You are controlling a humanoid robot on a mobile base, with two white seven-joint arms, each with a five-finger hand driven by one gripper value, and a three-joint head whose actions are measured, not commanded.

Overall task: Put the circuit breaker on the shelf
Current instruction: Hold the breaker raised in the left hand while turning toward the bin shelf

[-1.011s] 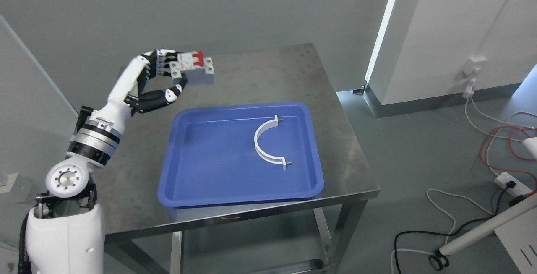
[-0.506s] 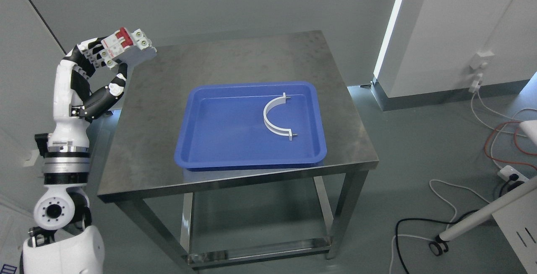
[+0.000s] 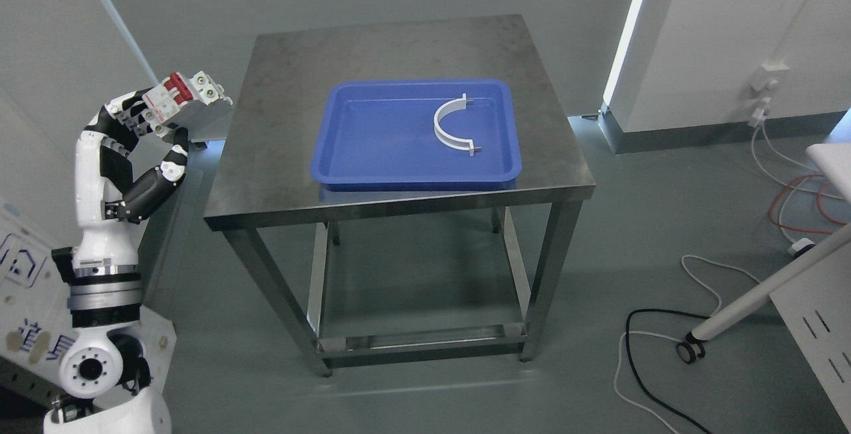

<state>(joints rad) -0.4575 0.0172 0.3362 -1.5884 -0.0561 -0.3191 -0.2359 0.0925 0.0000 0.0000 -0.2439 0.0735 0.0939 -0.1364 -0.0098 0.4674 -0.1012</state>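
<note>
Left hand [image 3: 149, 125] pinches breaker [image 3: 189, 97] by one end, held in air left of counter [image 3: 279, 175]. Only part of shelf in view. Risk: shallow grip, breaker tips out during travel.

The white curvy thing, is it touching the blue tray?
Touching. The head view shows the white curved bracket lying on the floor of the blue tray.

Left hand [image 3: 143, 129] gripping circuit breaker [image 3: 189, 100] left of steel table [image 3: 279, 155] with blue tray [image 3: 372, 155].
</note>
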